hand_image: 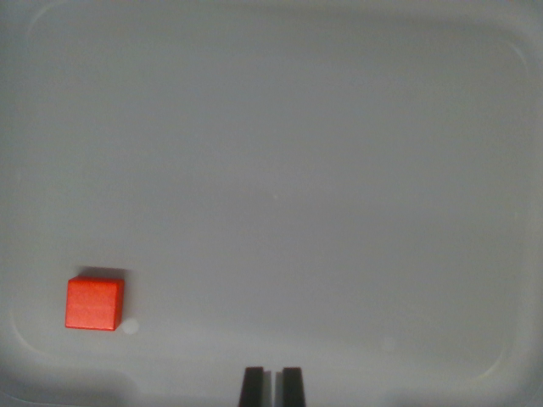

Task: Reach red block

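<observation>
A small red block (94,303) lies on the pale grey tray (280,170) near the wrist view's lower left. My gripper (272,386) shows at the bottom centre as two dark fingertips standing close together with only a thin gap. Nothing is held between them. The block sits well to the left of the fingertips and slightly above them in the picture, apart from them.
The tray's raised rounded rim (519,51) runs around the view's edges. A faint pale spot (131,326) lies just right of the block.
</observation>
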Robot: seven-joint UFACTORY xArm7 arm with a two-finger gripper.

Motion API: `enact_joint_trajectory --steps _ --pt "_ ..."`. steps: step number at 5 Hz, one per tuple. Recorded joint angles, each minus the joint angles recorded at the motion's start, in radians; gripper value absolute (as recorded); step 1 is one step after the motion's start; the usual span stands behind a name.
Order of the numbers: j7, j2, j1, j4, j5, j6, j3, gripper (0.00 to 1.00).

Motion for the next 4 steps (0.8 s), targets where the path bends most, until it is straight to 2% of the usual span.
enact_joint_trajectory --steps 4 --pt "0.002 0.004 0.0024 -0.010 0.0001 -0.013 0.002 0.00"
